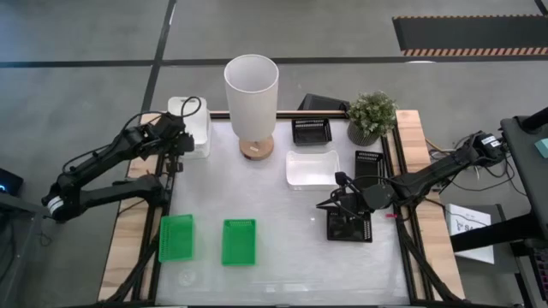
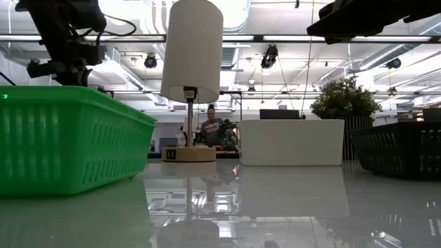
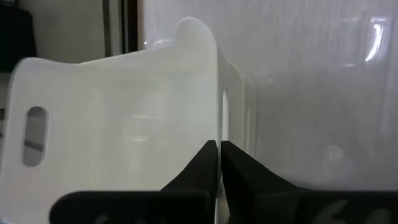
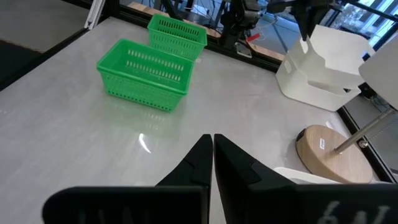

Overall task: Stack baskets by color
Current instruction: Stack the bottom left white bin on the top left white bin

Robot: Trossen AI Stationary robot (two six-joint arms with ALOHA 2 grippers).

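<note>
Baskets largely unstacked on table (image 1: 282,214): two green baskets (image 1: 239,241) apart near front edge, three black baskets (image 1: 311,130) scattered on right side, one white (image 1: 312,167) mid-table. Left gripper (image 3: 219,149) clamped on white basket (image 3: 124,124) wall at far-left corner, over another white (image 4: 311,84). Right gripper (image 4: 212,140) closed, empty.

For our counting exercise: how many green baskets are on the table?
2. One green basket sits near the table's left edge; the second green basket lies just right of it. Another could be nested inside one, unseen.
</note>
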